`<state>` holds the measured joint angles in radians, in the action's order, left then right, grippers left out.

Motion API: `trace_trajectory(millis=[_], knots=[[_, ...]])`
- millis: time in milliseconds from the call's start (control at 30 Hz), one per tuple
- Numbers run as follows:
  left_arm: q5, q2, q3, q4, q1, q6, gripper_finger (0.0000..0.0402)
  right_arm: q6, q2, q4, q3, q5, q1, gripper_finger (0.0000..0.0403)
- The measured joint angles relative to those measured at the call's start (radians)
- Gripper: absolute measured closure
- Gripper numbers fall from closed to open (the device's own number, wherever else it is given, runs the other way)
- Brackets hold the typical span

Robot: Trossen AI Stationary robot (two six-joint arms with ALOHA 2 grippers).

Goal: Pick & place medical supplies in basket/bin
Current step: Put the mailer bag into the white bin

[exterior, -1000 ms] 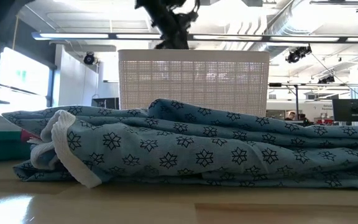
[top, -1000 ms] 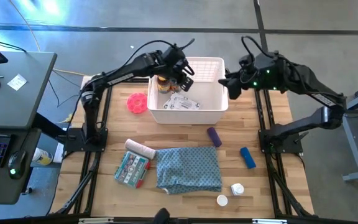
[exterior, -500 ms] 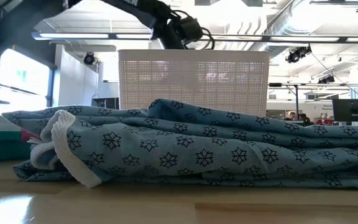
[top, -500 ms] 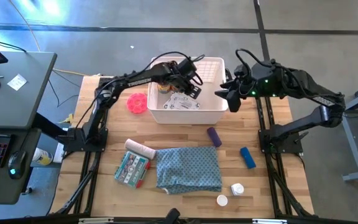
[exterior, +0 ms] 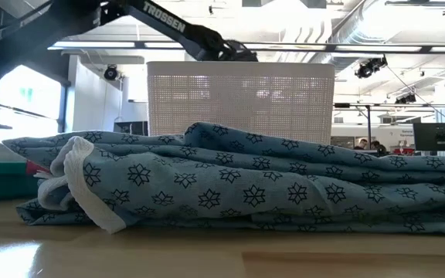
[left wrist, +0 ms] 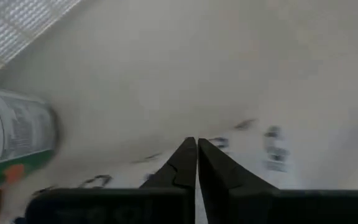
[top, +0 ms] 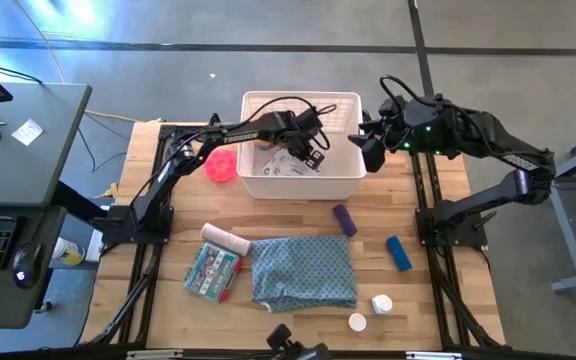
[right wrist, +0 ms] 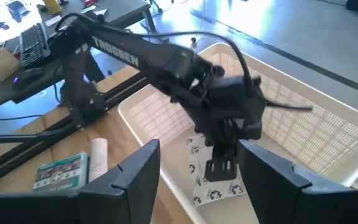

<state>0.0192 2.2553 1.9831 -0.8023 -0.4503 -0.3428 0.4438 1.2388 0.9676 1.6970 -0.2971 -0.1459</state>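
The white latticed basket point(top: 343, 185) stands at the table's far middle and also shows behind the cloth in the low view point(exterior: 238, 100). On its floor lie a printed packet point(top: 286, 168) and a labelled bottle point(left wrist: 14, 140). My left gripper point(left wrist: 196, 146) is down inside the basket, shut, with its fingertips just over the packet point(right wrist: 219, 190) and the bottle beside them. My right gripper point(right wrist: 201, 180) hangs open and empty, high beside the basket's right wall point(top: 370, 152). A pink disc point(top: 220, 165) lies left of the basket. My left gripper points steeply down at the packet on the basket floor; I cannot tell whether its shut fingertips touch the packet.
On the near half of the table lie the blue patterned cloth point(top: 303, 272), a white bandage roll point(top: 226, 238), a teal printed box point(top: 211, 272), a purple tube point(top: 344, 219), a blue tube point(top: 398, 253) and two white pill bottles point(top: 382, 303) point(top: 357, 322).
My left gripper has sunk from above the basket's rim down inside it, shifting a little toward the table's right and tipping more steeply down. In the low view it has dropped out of sight behind the basket's wall. My right gripper has rolled slightly in place.
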Motion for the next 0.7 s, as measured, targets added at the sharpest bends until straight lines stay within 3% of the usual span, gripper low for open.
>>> trace_trajectory(millis=[267, 700], knots=[[0.093, 0.041, 0.000, -0.046, -0.015, 0.004, 0.0350, 0.001, 0.000, 0.000, 0.000, -0.030, 0.000, 0.0199], [-0.001, 0.041, 0.000, -0.280, -0.014, 0.025, 0.0366, -0.001, 0.000, 0.000, 0.000, -0.037, 0.000, 0.0199]])
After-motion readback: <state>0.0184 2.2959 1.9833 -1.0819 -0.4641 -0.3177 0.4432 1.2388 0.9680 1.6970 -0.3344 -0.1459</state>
